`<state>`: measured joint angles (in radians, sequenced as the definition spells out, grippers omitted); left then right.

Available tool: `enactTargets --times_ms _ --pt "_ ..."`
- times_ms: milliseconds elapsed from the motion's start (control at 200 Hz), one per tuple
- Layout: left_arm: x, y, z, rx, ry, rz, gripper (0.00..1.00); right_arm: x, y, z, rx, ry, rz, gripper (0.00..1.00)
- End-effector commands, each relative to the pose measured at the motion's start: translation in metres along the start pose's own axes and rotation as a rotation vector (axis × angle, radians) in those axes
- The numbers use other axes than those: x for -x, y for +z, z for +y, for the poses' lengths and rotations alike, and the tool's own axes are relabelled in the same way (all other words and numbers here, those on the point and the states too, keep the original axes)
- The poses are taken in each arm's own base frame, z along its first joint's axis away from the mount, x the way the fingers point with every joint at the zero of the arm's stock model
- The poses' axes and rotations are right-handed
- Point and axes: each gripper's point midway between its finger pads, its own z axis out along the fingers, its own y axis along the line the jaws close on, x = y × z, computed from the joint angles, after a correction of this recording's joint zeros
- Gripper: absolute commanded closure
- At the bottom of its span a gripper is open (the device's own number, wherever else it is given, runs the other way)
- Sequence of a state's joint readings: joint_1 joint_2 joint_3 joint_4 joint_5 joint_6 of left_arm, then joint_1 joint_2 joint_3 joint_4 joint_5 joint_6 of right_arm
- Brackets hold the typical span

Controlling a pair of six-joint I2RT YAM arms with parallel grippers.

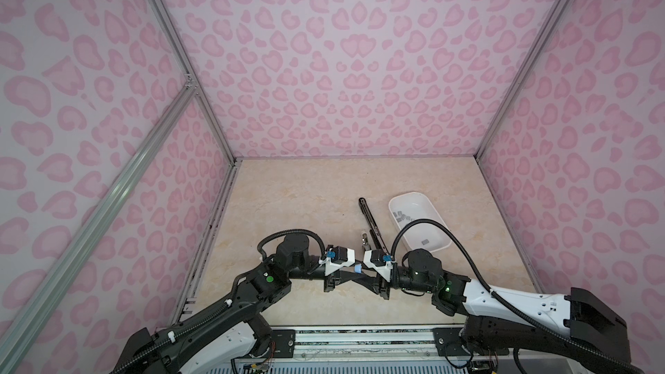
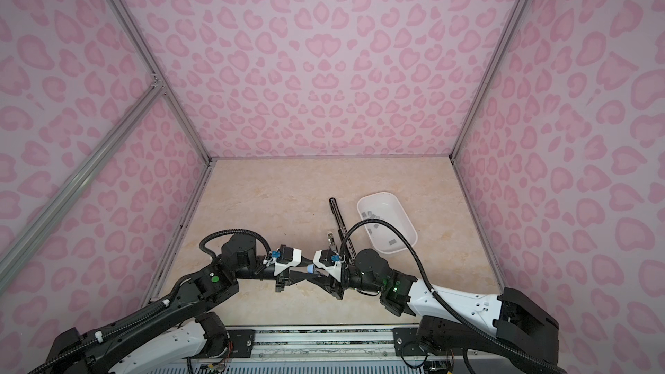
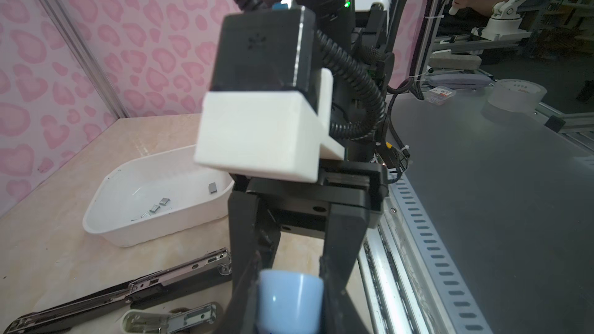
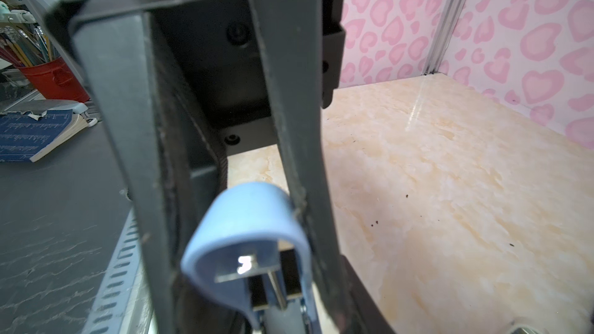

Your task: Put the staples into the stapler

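Note:
A small blue stapler (image 1: 357, 268) hangs above the table's front middle, between my two grippers, which meet head-on. My left gripper (image 1: 351, 275) is shut on it. In the left wrist view the fingers (image 3: 340, 252) of my left gripper (image 1: 367, 275) press against both sides of the blue stapler (image 3: 291, 300). The right wrist view looks into the blue stapler's (image 4: 244, 220) open end, where a metal channel and a spring show. The staples (image 1: 403, 215), small grey strips, lie in a white tray (image 1: 442, 242) at the right.
A long black stapler (image 1: 370, 221) lies opened out on the table left of the tray. A small pale stapler (image 1: 365, 241) lies beside it, just behind the grippers. Pink patterned walls enclose the table on three sides, and a metal rail (image 1: 360, 336) runs along the front edge.

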<state>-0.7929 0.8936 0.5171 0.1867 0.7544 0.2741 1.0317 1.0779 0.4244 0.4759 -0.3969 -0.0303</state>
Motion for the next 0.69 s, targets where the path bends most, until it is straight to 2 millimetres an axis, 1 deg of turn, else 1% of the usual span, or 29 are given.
enactTargets --times_ms 0,55,160,175,230,300,305,325,330,335,340,345,365,410,455,520,605,655,690 --pt "0.01 -0.001 -0.004 -0.027 0.029 -0.027 0.96 0.002 -0.001 -0.003 -0.017 -0.007 -0.007 0.65" --pt "0.01 -0.001 -0.003 -0.022 0.027 -0.026 0.96 0.002 -0.001 -0.003 -0.016 -0.007 -0.007 0.67" --pt "0.01 -0.001 -0.001 -0.008 0.021 -0.024 0.96 0.004 -0.003 -0.004 -0.029 -0.008 -0.013 0.72" --pt "0.01 -0.001 0.0 -0.003 0.019 -0.024 0.94 0.003 -0.003 -0.005 -0.032 -0.008 -0.012 0.74" --pt "0.009 -0.001 0.007 0.036 0.002 -0.021 0.82 0.002 -0.003 -0.008 -0.048 -0.004 -0.002 0.78" --pt "0.008 -0.003 0.018 0.111 -0.015 -0.019 0.65 0.002 -0.002 -0.012 -0.072 0.006 0.014 0.79" --pt "0.007 -0.003 0.019 0.116 -0.016 -0.019 0.61 0.001 -0.002 -0.013 -0.075 0.008 0.015 0.79" --pt "0.007 -0.004 0.022 0.139 -0.019 -0.02 0.34 0.002 -0.002 -0.014 -0.085 0.012 0.019 0.8" --pt "0.007 -0.005 0.023 0.144 -0.02 -0.021 0.19 0.002 -0.002 -0.014 -0.085 0.012 0.019 0.8" --pt "0.007 -0.005 0.023 0.151 -0.02 -0.022 0.09 0.001 -0.002 -0.016 -0.092 0.014 0.023 0.8" --pt "0.007 -0.006 0.025 0.158 -0.021 -0.023 0.04 0.001 -0.002 -0.016 -0.094 0.016 0.024 0.8" --pt "0.007 -0.006 0.025 0.164 -0.022 -0.024 0.01 0.001 -0.002 -0.016 -0.097 0.018 0.025 0.8" --pt "0.008 -0.007 0.028 0.186 -0.027 -0.028 0.03 0.001 -0.002 -0.02 -0.113 0.024 0.029 0.81" --pt "0.008 -0.01 0.035 0.235 -0.039 -0.035 0.03 -0.001 -0.002 -0.027 -0.153 0.039 0.041 0.84" --pt "0.011 -0.015 0.044 0.296 -0.063 -0.044 0.03 -0.003 -0.003 -0.033 -0.193 0.054 0.052 0.88" --pt "0.017 -0.025 0.06 0.402 -0.115 -0.066 0.03 -0.007 -0.004 -0.042 -0.244 0.074 0.069 0.91" --pt "0.022 -0.05 0.088 0.612 -0.249 -0.128 0.03 -0.011 -0.005 -0.049 -0.287 0.085 0.084 0.93" --pt "0.02 -0.071 0.105 0.754 -0.396 -0.178 0.03 -0.014 -0.006 -0.053 -0.313 0.096 0.088 0.95" --pt "0.016 -0.087 0.113 0.852 -0.532 -0.208 0.03 -0.016 -0.007 -0.057 -0.338 0.113 0.088 0.96"
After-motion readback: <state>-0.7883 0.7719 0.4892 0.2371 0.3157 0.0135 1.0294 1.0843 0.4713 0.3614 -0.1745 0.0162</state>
